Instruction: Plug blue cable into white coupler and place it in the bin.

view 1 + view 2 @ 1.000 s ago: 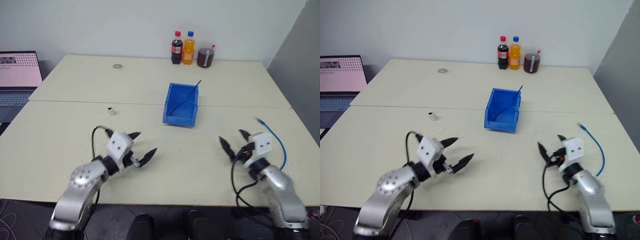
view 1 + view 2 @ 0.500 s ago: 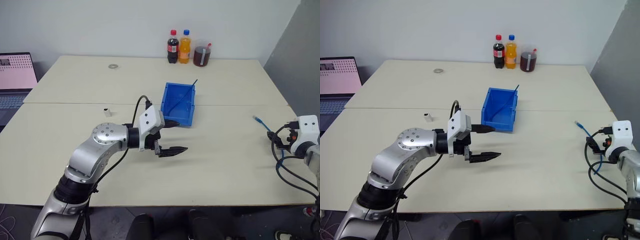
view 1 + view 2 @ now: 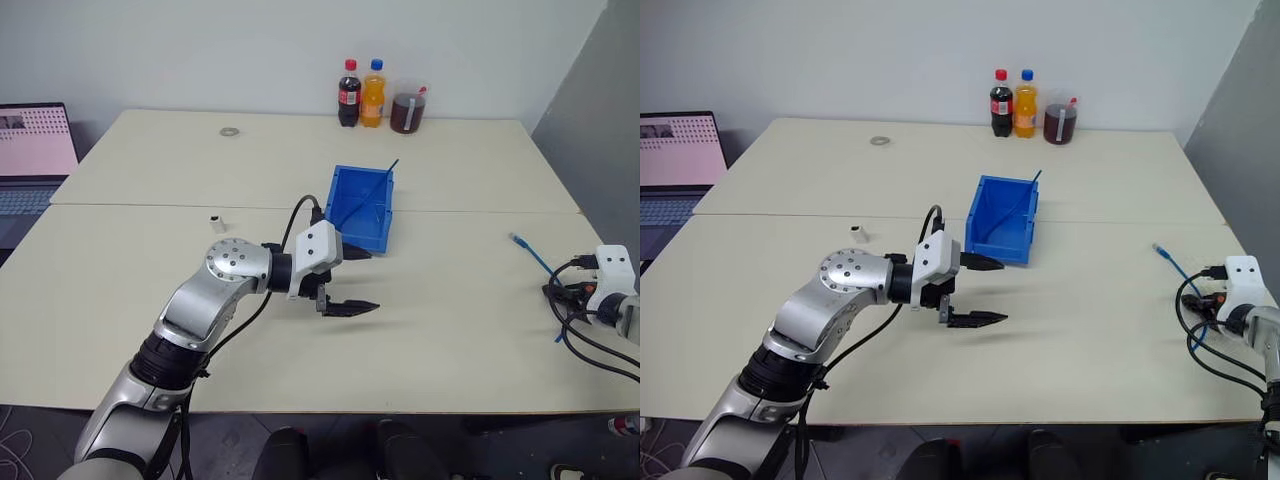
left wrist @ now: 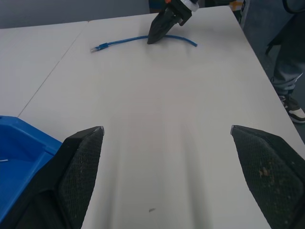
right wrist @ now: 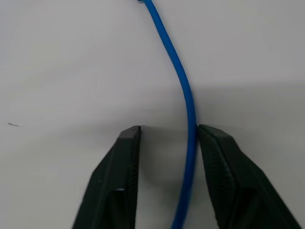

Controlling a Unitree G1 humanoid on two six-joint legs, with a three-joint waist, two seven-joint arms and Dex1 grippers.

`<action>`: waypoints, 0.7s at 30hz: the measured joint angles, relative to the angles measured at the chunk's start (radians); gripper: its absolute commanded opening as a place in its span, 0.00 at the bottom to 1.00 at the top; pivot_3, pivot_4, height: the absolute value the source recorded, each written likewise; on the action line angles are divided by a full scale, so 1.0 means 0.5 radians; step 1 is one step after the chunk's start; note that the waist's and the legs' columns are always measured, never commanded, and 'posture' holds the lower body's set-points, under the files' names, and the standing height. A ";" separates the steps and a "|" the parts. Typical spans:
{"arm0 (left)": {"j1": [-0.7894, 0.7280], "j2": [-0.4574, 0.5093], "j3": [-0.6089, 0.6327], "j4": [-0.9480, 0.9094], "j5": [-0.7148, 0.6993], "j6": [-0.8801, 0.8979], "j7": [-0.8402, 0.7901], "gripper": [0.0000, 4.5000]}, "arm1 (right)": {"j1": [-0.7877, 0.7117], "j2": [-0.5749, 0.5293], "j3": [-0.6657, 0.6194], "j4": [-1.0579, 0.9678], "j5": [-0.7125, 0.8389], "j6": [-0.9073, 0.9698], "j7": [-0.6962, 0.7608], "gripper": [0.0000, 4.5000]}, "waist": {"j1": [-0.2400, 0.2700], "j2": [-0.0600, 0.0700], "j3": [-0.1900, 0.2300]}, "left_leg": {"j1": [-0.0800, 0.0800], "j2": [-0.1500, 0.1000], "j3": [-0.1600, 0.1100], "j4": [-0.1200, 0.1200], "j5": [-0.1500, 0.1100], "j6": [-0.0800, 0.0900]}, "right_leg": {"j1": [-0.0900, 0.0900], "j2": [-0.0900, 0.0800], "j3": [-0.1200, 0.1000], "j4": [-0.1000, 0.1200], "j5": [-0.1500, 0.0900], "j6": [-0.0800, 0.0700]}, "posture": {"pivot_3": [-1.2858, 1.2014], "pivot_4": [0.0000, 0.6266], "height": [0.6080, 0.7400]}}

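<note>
The thin light-blue flexible cable (image 3: 535,258) lies at the table's right edge, about 3 o'clock from the bright blue rectangular plastic bin (image 3: 361,208). Its small plug end points toward 11 o'clock, and its long axis runs from there back toward 5 o'clock, under the right gripper (image 5: 164,138). In the right wrist view the cable passes between that gripper's 2 black fingers (image 5: 116,162), lying against the inner face of one of them while a gap remains on the other side; the jaws are partly closed around it, not yet pinching it.

The bin sits near the table's middle with its lowered lip facing the robot. A thin dark-blue straight cable (image 3: 372,189) leans inside it, rising toward the far right corner at 1 o'clock.

The tiny white boxy plastic coupler (image 3: 215,222) stands on the tabletop at 9 o'clock from the bin, well apart from it.

The left gripper (image 3: 355,283) hovers just in front of the bin's lip, at 6 o'clock from it, fingers spread wide and holding nothing, pointing toward 3 o'clock.

2 drink bottles (image 3: 372,95) and a wide cup of brown drink stand at the far edge, at 12 o'clock.
</note>
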 measured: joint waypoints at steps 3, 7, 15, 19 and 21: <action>-0.012 -0.031 0.000 0.003 0.004 -0.004 0.004 1.00 | -0.022 0.005 -0.037 0.037 0.033 0.039 0.002 0.12 | 0.000 -0.001 0.000 | 0.000 0.000 0.000 0.000 0.000 0.000 | 0.001 0.000 0.000 0.000 0.000 0.000 | 0.52 0.24 1.00; -0.030 -0.032 0.000 0.007 0.011 -0.004 0.008 1.00 | -0.033 0.017 -0.046 0.049 0.047 0.036 0.010 0.01 | -0.002 -0.001 0.000 | 0.001 0.000 0.000 0.000 0.000 0.000 | 0.001 0.001 0.000 0.000 0.000 0.000 | 0.52 0.24 1.00; 0.120 0.089 0.061 -0.045 0.008 0.037 0.022 1.00 | 0.164 -0.205 0.161 -0.225 0.076 -0.085 0.472 0.01 | -0.012 0.008 0.003 | 0.002 0.002 0.000 -0.002 0.000 0.000 | -0.002 0.002 0.001 0.001 -0.001 0.001 | 0.52 0.24 1.00; 0.397 0.265 0.212 -0.125 0.002 0.073 0.048 1.00 | 0.252 -0.456 0.273 -0.553 0.050 -0.272 0.792 0.01 | -0.034 0.011 0.005 | 0.001 0.006 0.001 -0.001 0.000 0.000 | -0.004 0.002 0.000 0.003 -0.001 0.001 | 0.52 0.24 1.00; 0.548 0.339 0.295 -0.172 -0.001 0.080 0.060 1.00 | 0.253 -0.497 0.332 -0.740 0.046 -0.351 0.898 0.01 | -0.039 0.008 0.007 | 0.002 0.007 -0.003 -0.001 0.000 0.000 | -0.002 0.001 -0.001 0.003 -0.001 0.001 | 0.52 0.24 1.00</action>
